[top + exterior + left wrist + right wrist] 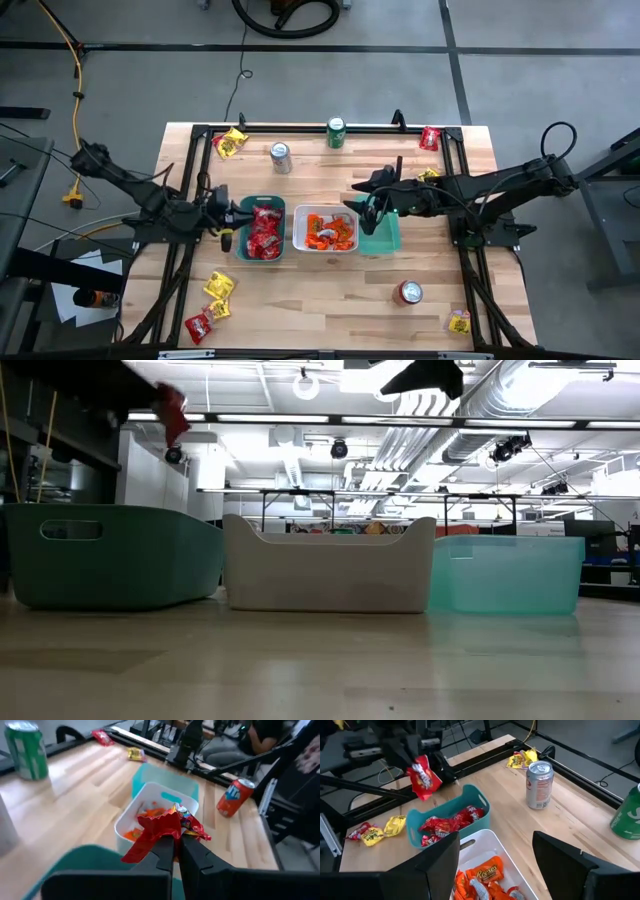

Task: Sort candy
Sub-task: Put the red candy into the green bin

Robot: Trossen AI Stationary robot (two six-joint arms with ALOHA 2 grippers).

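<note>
— Where was the left gripper (175, 842)?

— Above the dark teal bin's (243, 244) edge, fingers clamped on a red candy packet (162, 831). That bin held red ones; the white bin (300, 243) beside it held orange.

— And the right gripper (368, 215)?

— Over the light teal bin (390, 240), fingers apart, holding nothing. Loose candy lay at the table's (330, 300) corners.

three trays (325, 229) side by side, cans (281, 157) behind
</note>
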